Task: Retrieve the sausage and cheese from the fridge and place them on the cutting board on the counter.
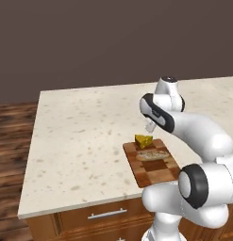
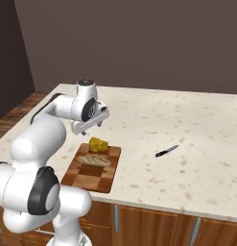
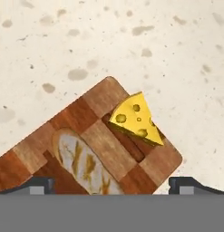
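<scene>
A yellow cheese wedge rests on the far end of the checkered cutting board, which lies near the front edge of the counter. The cheese touches nothing but the board. A narrow dark reddish-brown strip runs along the cheese's side; I cannot tell whether it is the sausage or a board patch. My gripper hangs open a little above the board's far end, with nothing between its fingers. The fridge is out of view.
A pale bread loaf lies across the middle of the board. A black knife lies on the counter to the board's right. The counter's left end drops to a wooden floor. Cabinets with silver handles sit below.
</scene>
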Motion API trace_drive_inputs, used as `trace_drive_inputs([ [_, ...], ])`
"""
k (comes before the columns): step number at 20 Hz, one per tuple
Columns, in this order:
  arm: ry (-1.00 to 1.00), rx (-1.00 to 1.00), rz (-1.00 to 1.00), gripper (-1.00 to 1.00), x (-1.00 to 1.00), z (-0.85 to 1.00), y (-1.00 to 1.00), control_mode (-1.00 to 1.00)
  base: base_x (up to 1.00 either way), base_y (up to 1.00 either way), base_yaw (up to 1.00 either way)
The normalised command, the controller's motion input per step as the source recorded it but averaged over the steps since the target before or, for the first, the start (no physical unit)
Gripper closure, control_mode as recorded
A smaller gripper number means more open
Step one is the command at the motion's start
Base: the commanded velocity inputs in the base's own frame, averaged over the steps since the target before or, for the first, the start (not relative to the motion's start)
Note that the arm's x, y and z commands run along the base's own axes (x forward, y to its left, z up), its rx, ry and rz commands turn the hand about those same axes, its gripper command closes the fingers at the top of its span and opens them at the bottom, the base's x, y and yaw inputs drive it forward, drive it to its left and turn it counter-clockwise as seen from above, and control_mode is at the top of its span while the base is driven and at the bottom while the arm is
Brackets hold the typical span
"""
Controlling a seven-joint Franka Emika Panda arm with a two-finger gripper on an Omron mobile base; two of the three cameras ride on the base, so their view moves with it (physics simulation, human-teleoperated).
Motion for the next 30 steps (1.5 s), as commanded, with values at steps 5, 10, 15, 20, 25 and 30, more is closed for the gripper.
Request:
trace_drive_inputs([
  [5,-0.01,0.10,-0.89,-1.00,-0.05,-0.05,0.10,-1.00,0.00,0.00,0.00],
  [10,-0.05,0.00,-0.78,-1.00,-0.19,-0.01,0.43,-1.00,0.00,0.00,0.00],
  [15,-0.01,-0.03,-0.44,-1.00,0.03,0.00,0.50,-1.00,0.00,0.00,0.00],
  [20,-0.11,0.00,0.00,-1.00,-0.31,0.10,0.07,-1.00,0.00,0.00,0.00],
  [25,-0.38,0.03,0.00,-1.00,-0.68,0.70,0.31,-1.00,0.00,0.00,0.00],
  [30,-0.24,0.18,0.00,-1.00,-0.87,0.98,0.12,-1.00,0.00,0.00,0.00],
])
